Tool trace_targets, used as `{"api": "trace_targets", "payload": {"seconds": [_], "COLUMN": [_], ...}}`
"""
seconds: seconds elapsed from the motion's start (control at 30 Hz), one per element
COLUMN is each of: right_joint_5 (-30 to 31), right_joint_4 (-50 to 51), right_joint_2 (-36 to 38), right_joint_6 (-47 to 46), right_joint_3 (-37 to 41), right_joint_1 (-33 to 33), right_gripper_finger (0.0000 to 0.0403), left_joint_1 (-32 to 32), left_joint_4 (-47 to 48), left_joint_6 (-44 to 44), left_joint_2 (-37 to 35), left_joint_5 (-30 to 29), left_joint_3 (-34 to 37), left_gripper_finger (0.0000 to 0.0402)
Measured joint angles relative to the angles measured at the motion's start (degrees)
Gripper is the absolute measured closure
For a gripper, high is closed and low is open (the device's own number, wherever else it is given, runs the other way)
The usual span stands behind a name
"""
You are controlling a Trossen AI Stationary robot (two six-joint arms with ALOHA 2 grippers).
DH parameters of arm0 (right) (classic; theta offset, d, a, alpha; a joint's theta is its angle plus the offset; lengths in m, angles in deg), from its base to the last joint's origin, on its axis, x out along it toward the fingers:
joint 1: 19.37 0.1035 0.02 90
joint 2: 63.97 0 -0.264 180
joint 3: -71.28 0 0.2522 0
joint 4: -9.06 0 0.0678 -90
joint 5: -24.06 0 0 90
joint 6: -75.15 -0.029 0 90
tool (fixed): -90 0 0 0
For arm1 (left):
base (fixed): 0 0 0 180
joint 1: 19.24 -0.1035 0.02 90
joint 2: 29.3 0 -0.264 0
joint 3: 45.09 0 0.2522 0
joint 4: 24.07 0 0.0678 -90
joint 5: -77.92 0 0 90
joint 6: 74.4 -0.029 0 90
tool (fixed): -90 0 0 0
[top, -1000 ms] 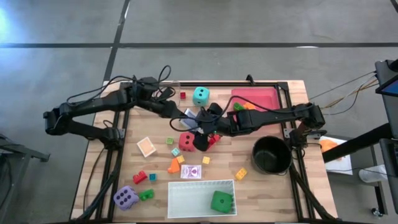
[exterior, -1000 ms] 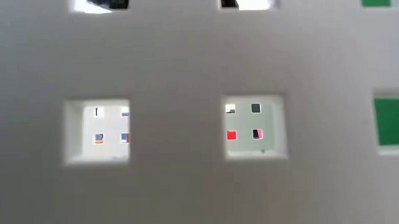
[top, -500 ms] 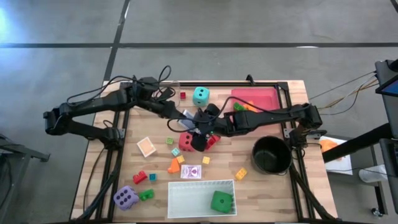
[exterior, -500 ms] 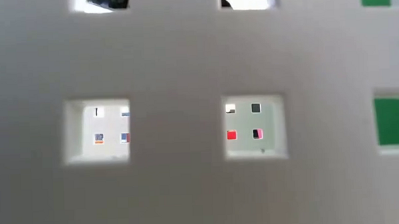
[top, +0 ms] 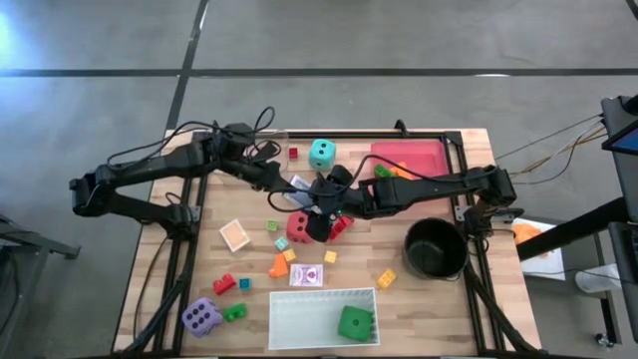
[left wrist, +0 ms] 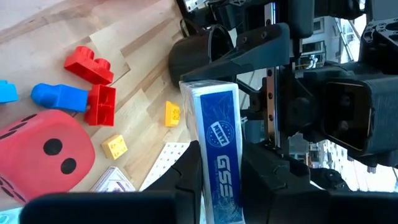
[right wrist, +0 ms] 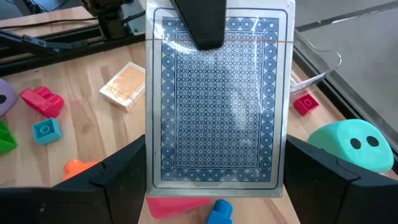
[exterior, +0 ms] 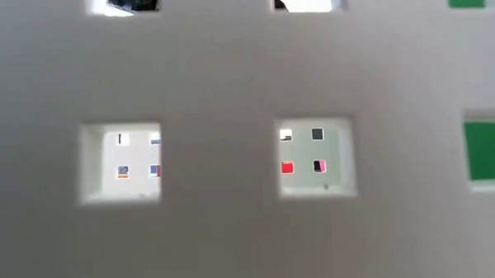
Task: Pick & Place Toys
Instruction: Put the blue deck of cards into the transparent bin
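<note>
Left gripper [left wrist: 217, 180] now closed on card deck [left wrist: 214, 134], right gripper [right wrist: 214, 180] unmoved

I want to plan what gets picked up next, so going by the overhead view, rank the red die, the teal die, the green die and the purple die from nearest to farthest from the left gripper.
1. Red die: right beside the left gripper, mid-table.
2. Teal die: toward the table's far edge.
3. Green die: inside the white tray at the near edge.
4. Purple die: near-left corner.

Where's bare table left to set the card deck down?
Bare wood lies between the orange card pack and the table's left edge, and between the black pot and white tray. Crowded around the red die, where both grippers meet.
</note>
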Motion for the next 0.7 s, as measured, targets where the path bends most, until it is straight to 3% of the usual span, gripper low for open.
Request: {"api": "trace_targets", "payload": {"seconds": [0.2,0.7], "right_joint_5": [-0.8,0.5], "right_joint_4": [-0.8,-0.9], "right_joint_2": [0.1,1.0], "right_joint_6": [-0.6,-3.0], "right_joint_3": [0.0,-0.1], "right_joint_1": [0.2,0.1], "right_gripper_finger": [0.0019,0.0083], "left_joint_1": [0.1,-5.8], "left_joint_4": [-0.8,0.3], "left_joint_6": [-0.8,-1.9], "left_joint_2": [0.0,-2.2], "left_joint_5": [0.6,1.5], "left_joint_3": [0.0,0.0], "left_gripper_finger": [0.0336,0.0336]}}
